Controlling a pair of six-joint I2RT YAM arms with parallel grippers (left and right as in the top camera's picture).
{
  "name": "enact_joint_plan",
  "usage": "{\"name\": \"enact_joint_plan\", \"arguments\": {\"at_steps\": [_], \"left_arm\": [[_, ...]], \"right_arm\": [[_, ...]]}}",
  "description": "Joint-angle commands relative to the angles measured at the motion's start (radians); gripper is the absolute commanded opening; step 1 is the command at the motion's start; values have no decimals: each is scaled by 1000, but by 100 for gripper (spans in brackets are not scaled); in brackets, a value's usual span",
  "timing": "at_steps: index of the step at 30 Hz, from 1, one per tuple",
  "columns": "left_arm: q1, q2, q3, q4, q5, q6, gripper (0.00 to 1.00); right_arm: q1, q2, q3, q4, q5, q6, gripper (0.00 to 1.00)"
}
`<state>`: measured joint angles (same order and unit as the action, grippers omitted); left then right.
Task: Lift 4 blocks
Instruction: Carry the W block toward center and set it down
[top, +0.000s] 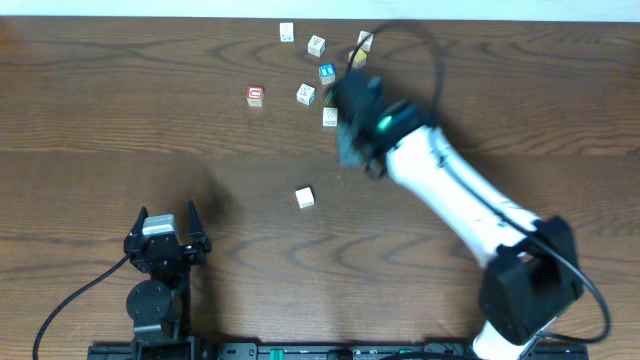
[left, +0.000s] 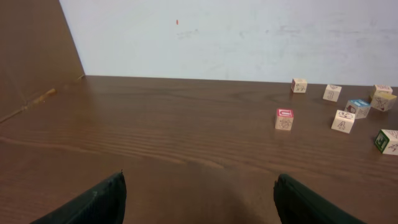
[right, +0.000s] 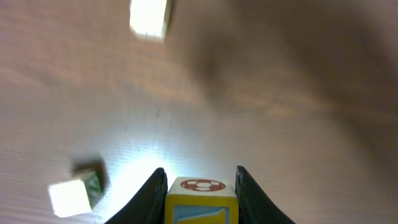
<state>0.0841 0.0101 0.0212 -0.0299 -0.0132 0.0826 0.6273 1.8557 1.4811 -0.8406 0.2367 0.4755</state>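
1. Yellow-sided block (right: 201, 202) with a red ball print on top, clamped between the fingers of the right gripper (right: 201, 174). Seemingly lifted off the table (top: 120, 130), though the wrist view is blurred.
2. Just left of that gripper, a green-sided cream block (top: 330, 116). Nearer, toward mid-table, a lone cream block (top: 305, 197).
3. Along the far side, more cream blocks (top: 316, 45), with the blue-faced cube (top: 327, 72) and red-faced cube (top: 255, 96) among them.
4. At the near left, the left gripper (top: 168, 215), jaws spread wide, well apart from every block.
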Motion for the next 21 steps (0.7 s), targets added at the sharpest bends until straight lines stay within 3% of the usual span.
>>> {"name": "enact_joint_plan", "arguments": {"at_steps": [1, 11, 21], "left_arm": [[5, -6, -17, -42, -16, -1, 76], [5, -6, -17, -42, -16, -1, 76], [5, -6, -17, -42, -16, -1, 76]], "right_arm": [[43, 10, -132, 67, 43, 98, 1], [34, 11, -378, 260, 42, 212, 1], [32, 11, -447, 474, -19, 90, 4]]}}
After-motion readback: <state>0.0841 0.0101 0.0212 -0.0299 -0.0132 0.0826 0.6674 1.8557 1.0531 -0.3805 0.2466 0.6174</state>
